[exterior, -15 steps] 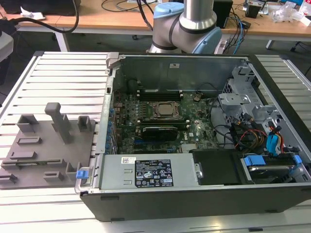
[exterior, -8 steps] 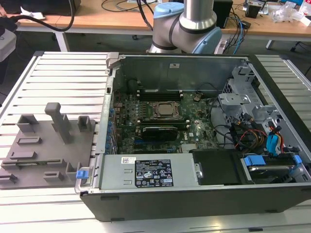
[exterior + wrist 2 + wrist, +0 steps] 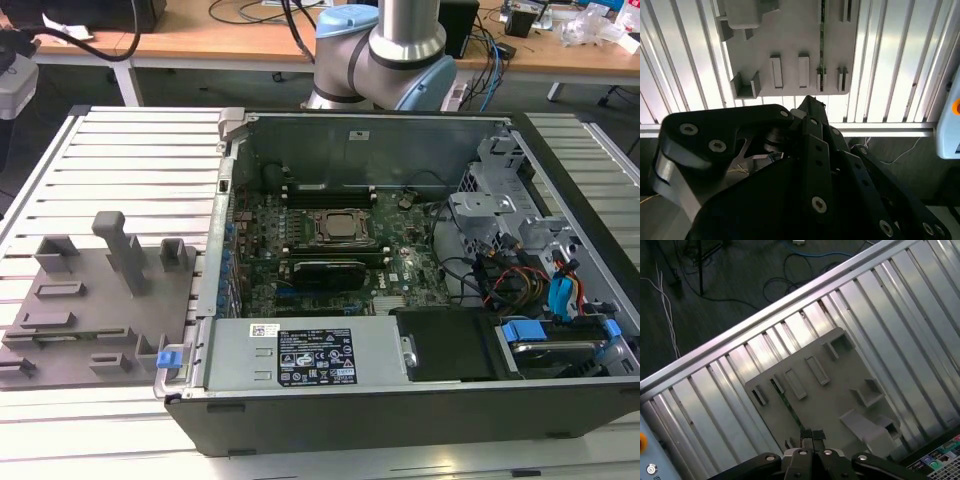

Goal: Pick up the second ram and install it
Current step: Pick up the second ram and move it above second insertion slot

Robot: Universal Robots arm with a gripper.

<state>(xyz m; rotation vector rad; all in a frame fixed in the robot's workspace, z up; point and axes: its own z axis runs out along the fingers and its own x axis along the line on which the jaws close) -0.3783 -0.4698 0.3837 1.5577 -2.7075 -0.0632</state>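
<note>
Gripper (image 3: 810, 434) pressed together, empty, over the tray (image 3: 842, 382). The ram stick (image 3: 821, 45) looks light, stiff and fragile; best pinched by its long edges at mid-length.

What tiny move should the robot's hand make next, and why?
Probably lower toward the grey tray, lining up over the second ram: the slim green stick stands in its slot, and the hand hangs above it, holding nothing.
</note>
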